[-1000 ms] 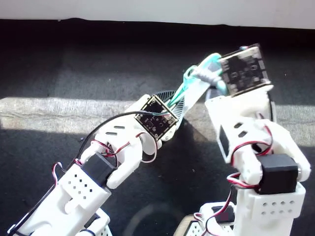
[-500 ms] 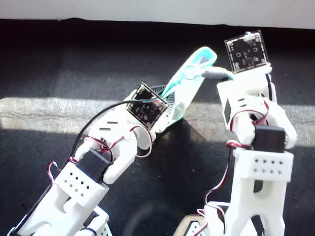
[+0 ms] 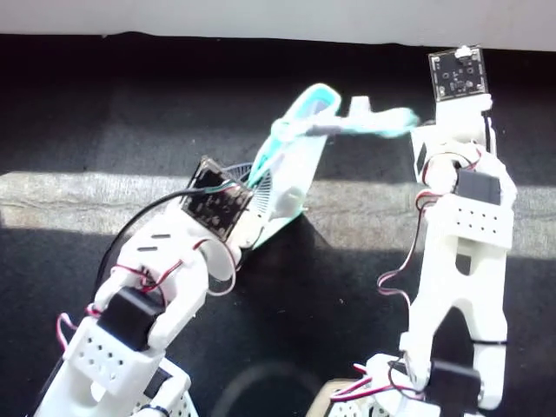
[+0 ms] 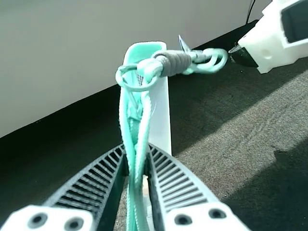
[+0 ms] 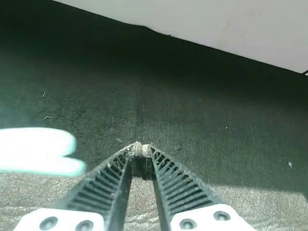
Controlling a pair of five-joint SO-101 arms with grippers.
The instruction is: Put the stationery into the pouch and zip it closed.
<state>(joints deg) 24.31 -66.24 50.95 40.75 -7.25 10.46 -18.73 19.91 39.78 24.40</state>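
Pouch [image 3: 294, 178], white with a teal zipper [image 4: 131, 130], held upright above the dark desk [image 3: 87, 104]. Its long axis runs up and away from my left gripper [image 4: 137, 151]. That gripper is pinching the pouch's lower end, 1 finger on each side of the zipper line. From the pouch's top end the pull cord [image 4: 178, 61], grey-wrapped with a teal loop, stretches sideways toward my right gripper [image 5: 137, 153], whose tip sits just beside the loop's far end. The right gripper's 2 fingers are pressed together at the tips; whether a strand of the loop is caught between them I cannot tell. Judgement: the zipper follows the pouch's long axis, so any closing pull falls to my right arm, the one nearer the cord, while my left anchors the pouch.
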